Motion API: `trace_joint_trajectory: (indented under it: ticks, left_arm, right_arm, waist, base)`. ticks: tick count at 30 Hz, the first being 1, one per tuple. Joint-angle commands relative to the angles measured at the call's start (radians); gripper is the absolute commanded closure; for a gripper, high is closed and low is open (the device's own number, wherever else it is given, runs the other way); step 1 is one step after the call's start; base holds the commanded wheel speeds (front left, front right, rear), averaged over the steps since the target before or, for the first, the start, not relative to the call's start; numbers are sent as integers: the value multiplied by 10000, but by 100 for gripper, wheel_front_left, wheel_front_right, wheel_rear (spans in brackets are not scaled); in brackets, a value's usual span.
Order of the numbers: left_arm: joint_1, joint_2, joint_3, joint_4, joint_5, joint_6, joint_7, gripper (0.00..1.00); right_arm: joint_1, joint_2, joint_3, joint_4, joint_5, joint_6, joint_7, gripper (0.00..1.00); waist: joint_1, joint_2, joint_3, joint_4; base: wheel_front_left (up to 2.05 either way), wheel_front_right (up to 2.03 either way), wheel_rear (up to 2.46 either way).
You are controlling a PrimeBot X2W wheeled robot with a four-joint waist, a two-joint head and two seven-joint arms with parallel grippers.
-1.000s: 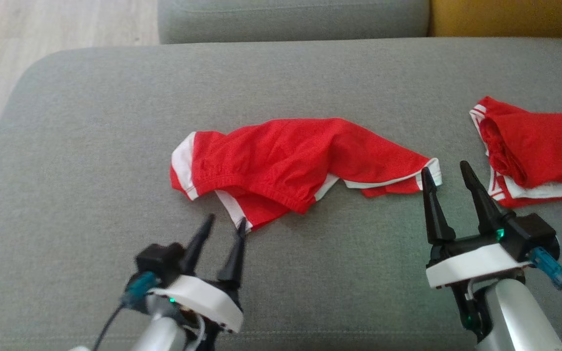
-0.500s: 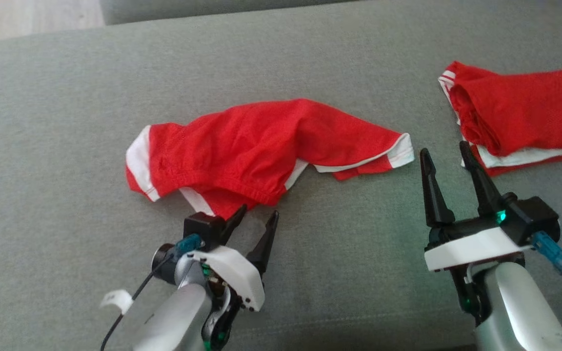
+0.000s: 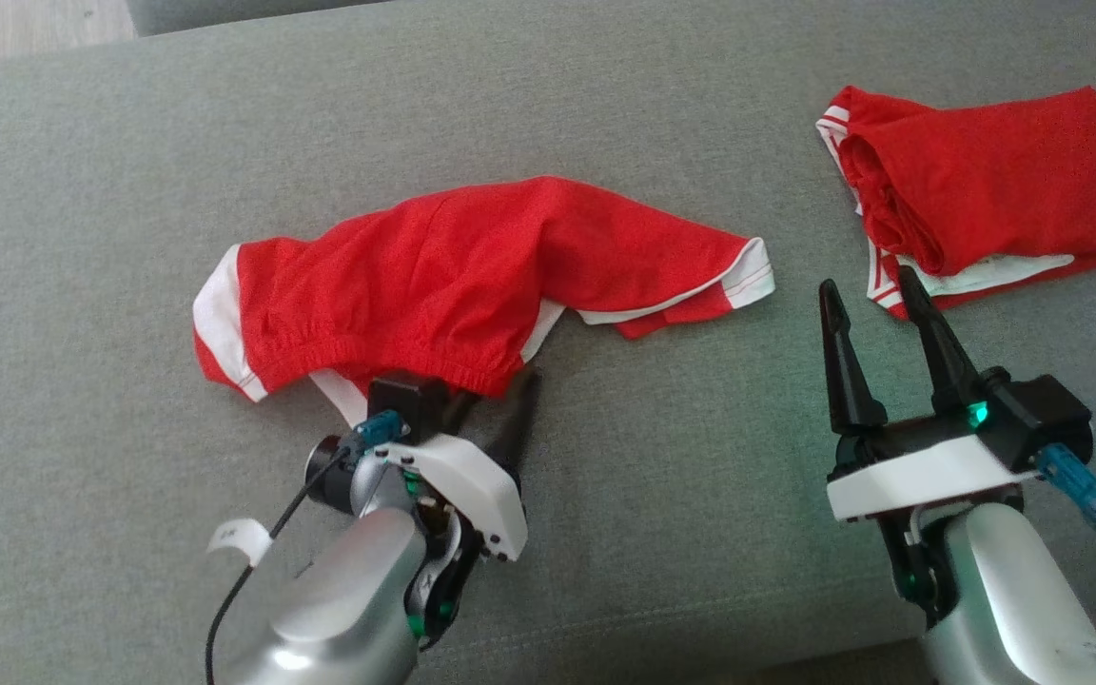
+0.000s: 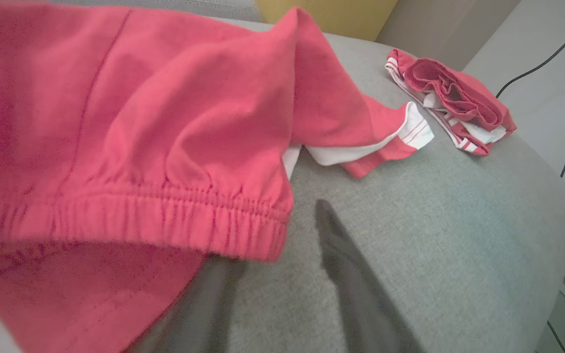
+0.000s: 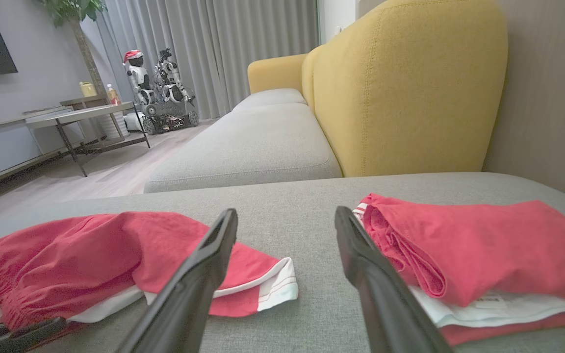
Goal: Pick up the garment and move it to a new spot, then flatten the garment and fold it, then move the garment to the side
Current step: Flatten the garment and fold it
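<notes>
Jaws of the low-slanted left gripper [image 3: 500, 395] stand apart at the elastic waistband of crumpled red-and-white cloth shorts [image 3: 434, 276] lying mid-seat on the grey fabric sofa [image 3: 129, 143], right gripper [image 3: 867, 285] nearly level, spread, empty.

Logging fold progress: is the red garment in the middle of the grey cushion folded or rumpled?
Rumpled, not folded: the middle garment lies humped and bunched, its elastic waistband curved and one leg trailing sideways.

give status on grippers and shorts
Left gripper open at waistband of shorts, one finger under it, no grip yet. Right gripper open, holding nothing. Shorts crumpled, not flattened. Folded pair lies apart, further right.
</notes>
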Motion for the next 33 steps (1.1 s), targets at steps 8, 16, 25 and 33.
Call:
trace_joint_trajectory:
  ticks: [8,16,25,33]
  left_arm:
    - [-975,184,990,-1053,462,95,-226,100]
    - [-2466,678,1104,-1474,1207,-451,-13,100]
    - [-5609,234,1562,-1454,560,-1200,335,100]
    - [-6708,305,2423,-1817,286,-1218,-118,100]
  right_arm:
    - [-425,103,262,-198,65,-7,-109,0]
    - [-523,237,556,-70,265,-7,-109,0]
    - [-672,277,1148,57,757,-7,-109,0]
    - [-561,279,918,-48,844,-7,-109,0]
  waist:
    - [0,0,-245,-309]
    - [0,0,-710,-843]
    - [0,0,-1064,-1511]
    - [0,0,-1011,-1336]
  base:
    - [0,0,0]
    - [0,0,0]
    - [0,0,0]
    - [0,0,0]
